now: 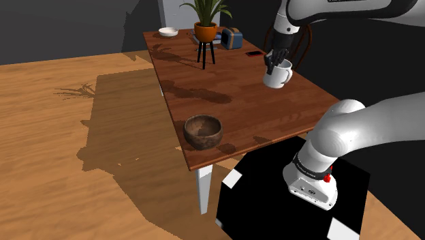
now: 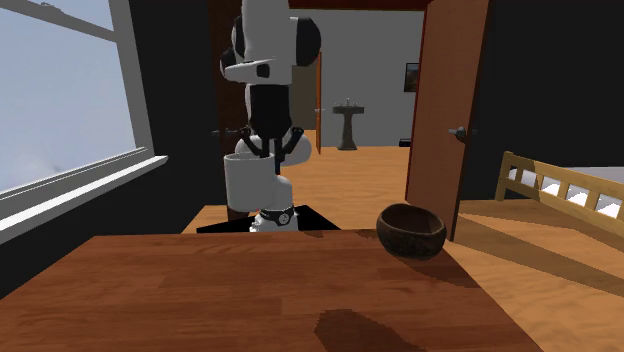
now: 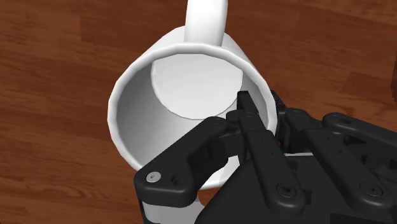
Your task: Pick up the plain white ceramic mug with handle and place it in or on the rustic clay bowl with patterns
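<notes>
Wooden floorboards run under a reddish-brown table [image 1: 231, 109], and the shoulder view lays the job out from its left to its right. At the left, near the table's front edge, sits the brown clay bowl [image 1: 203, 131], upright and empty. Further back a potted plant [image 1: 206, 27] stands on a small stool [image 1: 206, 53], well out of the way. To the right, the white mug [image 1: 278, 76] hangs from the black gripper [image 1: 275, 60], slightly tilted and seemingly clear of the tabletop. In the wrist view the fingers [image 3: 247, 108] pinch the mug's wall at the rim, one inside the cup and one outside. The handle [image 3: 207, 22] is on the side away from them.

The step in hand looks like the carry to the bowl. A one-sided rim pinch lets the mug swing, so the move should be slow and level, high enough for the base to pass over the bowl's rim. Centre the mug over the hollow, lower it until it rests, then release. Dropping it from height risks tipping it out or knocking the bowl toward the edge.
</notes>
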